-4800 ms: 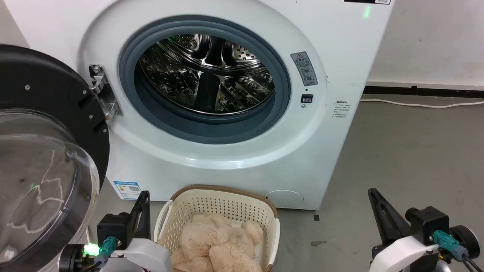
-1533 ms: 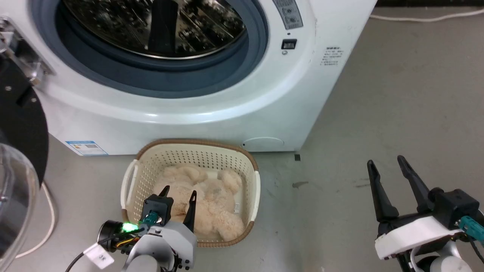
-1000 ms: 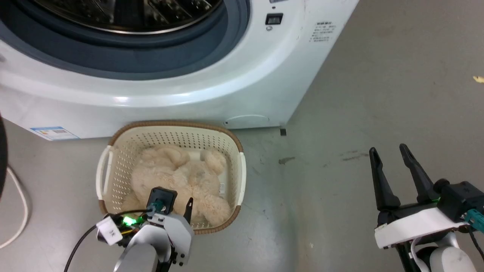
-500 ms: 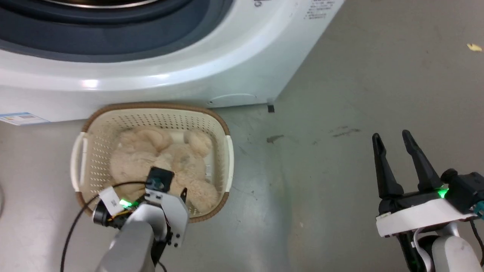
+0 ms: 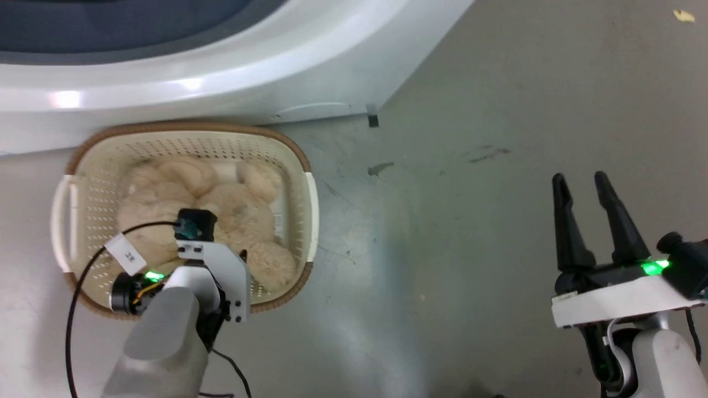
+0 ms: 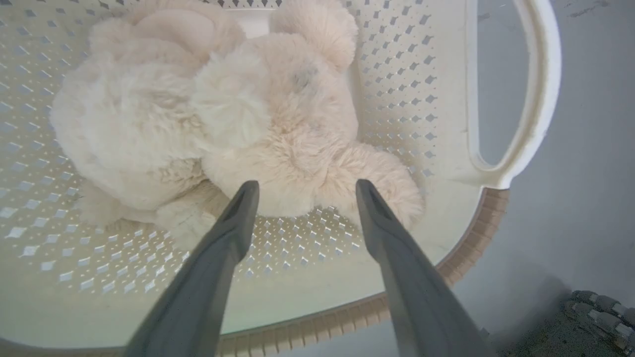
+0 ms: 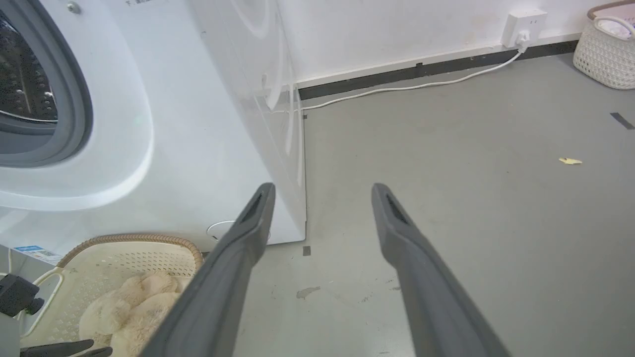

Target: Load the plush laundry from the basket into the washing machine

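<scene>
The cream plush laundry (image 6: 223, 109) lies in a lumpy heap inside the perforated cream basket (image 6: 421, 74). My left gripper (image 6: 305, 183) is open and reaches down over the basket, its fingertips above the near edge of the plush, nothing between them. In the head view the left wrist covers part of the plush (image 5: 238, 202) in the basket (image 5: 290, 146), which stands on the floor against the white washing machine (image 5: 221, 83). My right gripper (image 5: 579, 177) hangs open over bare floor at the right. The right wrist view shows that gripper (image 7: 323, 187), the washer (image 7: 198, 124) and its steel drum (image 7: 25, 89).
A white power cable (image 7: 397, 89) runs along the back wall to a socket (image 7: 523, 22). A white woven basket (image 7: 605, 49) stands at the far right. A yellow scrap (image 7: 569, 160) lies on the grey floor, and a black tape mark (image 5: 372, 119) sits by the washer's corner.
The head camera has tilted down, so the drum has left the picture. My left gripper has dropped from beside the basket to above it, over the plush. The right gripper has opened.
</scene>
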Tool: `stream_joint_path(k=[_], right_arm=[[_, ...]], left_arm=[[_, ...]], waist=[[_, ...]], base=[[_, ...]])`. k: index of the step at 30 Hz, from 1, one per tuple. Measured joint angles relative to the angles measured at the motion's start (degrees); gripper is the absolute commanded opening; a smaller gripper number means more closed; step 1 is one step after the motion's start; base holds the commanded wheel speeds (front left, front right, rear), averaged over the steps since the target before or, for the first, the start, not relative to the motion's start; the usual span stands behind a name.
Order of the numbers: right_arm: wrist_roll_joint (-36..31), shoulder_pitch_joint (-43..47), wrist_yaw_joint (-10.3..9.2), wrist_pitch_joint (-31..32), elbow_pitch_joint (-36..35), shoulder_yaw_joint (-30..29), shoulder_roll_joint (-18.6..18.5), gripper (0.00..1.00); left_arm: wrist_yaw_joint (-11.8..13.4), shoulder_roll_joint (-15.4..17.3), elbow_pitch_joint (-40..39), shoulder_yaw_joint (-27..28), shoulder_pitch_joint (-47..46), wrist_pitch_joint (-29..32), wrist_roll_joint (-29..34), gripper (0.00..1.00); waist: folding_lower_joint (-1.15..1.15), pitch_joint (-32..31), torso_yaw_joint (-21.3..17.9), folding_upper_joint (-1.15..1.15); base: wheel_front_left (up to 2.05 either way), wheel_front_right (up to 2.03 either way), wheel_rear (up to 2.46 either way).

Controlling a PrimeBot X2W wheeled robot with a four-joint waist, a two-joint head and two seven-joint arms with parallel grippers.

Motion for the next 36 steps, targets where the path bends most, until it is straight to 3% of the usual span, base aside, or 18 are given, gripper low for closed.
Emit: stream_joint_path(k=[6,14,27,34,35,36], right_arm=[[1.87,-1.05,0.00,-0.73,0.60,0.54,0.00,1.00],[4.90,-2.96,0.00,-1.72,0.94,2.08,0.00,1.00],[9.83,-5.73,0.00,-3.25,2.18,3.69,0.00,1.00],[10.36,-6.20,0.01,-3.53,3.08,3.75,0.00,1.00],[10.37,-6.26,0.00,-3.53,3.13,3.74,0.00,1.00],[10.37,-6.31,0.00,-3.53,3.14,3.74,0.00,1.00]], left_arm=[[0.60,1.33,3.52,-0.38,-3.16,0.97,-1.48,1.00],[4.50,4.27,8.13,-1.31,-7.20,1.88,-1.86,1.00],[5.93,5.73,13.61,-2.43,-15.14,-4.17,-4.65,1.00],[5.48,6.02,16.07,-3.58,-17.47,-6.64,-5.47,1.00],[5.38,6.02,16.16,-3.76,-17.49,-6.91,-5.47,0.62],[5.23,5.97,16.26,-3.94,-17.49,-7.25,-5.47,0.00]], waist=[[0.00,3.06,-1.72,0.00],[0.00,7.69,-4.08,0.00],[0.00,15.82,-6.99,0.00],[0.00,19.49,-8.08,0.00],[0.00,19.55,-8.04,0.00],[0.00,19.53,-7.95,0.00]], base=[[0.00,0.00,0.00],[0.00,0.00,0.00],[0.00,0.00,0.00],[0.00,0.00,0.00],[0.00,0.00,0.00],[0.00,0.00,0.00]])
